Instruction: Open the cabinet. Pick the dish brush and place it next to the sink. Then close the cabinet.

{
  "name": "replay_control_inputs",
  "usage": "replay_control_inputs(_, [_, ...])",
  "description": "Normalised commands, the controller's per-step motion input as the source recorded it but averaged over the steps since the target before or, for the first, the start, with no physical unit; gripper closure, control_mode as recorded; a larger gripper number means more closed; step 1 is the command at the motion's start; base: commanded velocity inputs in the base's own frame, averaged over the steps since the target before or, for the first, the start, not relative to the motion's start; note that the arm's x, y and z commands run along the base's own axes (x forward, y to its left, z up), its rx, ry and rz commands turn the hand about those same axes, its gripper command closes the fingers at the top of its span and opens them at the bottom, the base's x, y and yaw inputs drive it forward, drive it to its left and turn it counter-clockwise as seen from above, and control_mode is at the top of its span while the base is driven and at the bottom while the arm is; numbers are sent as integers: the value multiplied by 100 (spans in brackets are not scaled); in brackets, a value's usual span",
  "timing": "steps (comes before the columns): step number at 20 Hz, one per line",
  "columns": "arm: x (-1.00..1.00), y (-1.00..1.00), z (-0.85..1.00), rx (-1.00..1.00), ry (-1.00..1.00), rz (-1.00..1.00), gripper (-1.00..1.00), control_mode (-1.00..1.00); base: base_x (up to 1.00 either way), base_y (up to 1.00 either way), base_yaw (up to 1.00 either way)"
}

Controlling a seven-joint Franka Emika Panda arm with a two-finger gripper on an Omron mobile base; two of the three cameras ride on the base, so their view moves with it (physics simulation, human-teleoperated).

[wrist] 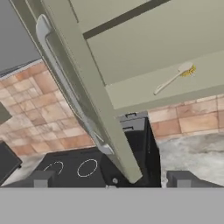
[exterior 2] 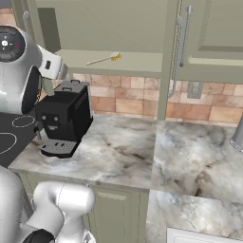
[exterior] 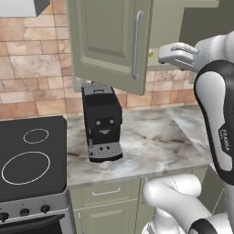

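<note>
The cabinet point(exterior 2: 118, 28) stands with its left door point(exterior: 109, 41) swung open, and that door hangs out over the black coffee machine point(exterior: 102, 122), its long silver bar handle point(exterior: 136, 45) facing the room. The dish brush point(exterior 2: 103, 59) lies flat on the cabinet floor, above and to the right of the coffee machine, with its pale handle pointing toward the open left door and its yellow bristle head turned toward the open right door point(exterior 2: 209, 33). In the hand view the brush point(wrist: 174, 78) lies to the right of the open door's edge.

The end effector point(wrist: 111, 179) is spread wide and holds nothing; its two dark fingertips point(wrist: 40, 179) stand apart at the bottom of the hand view, on either side of the door's lower corner and the coffee machine. The marbled surface point(exterior 2: 180, 156) runs rightward from the coffee machine, and the black stovetop point(exterior: 29, 157) lies directly to the machine's left.
</note>
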Motion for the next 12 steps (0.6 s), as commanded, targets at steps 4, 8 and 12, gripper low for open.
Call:
replay_control_inputs(4, [8, -47, -3, 9, 0, 1, -100, -100, 0, 0, 0])
replay_control_inputs(8, [27, -31, -4, 15, 0, 0, -100, -100, 0, 0, 0])
replay_control_inputs(12, [35, -28, -1, 21, 0, 0, -100, -100, 0, 0, 0])
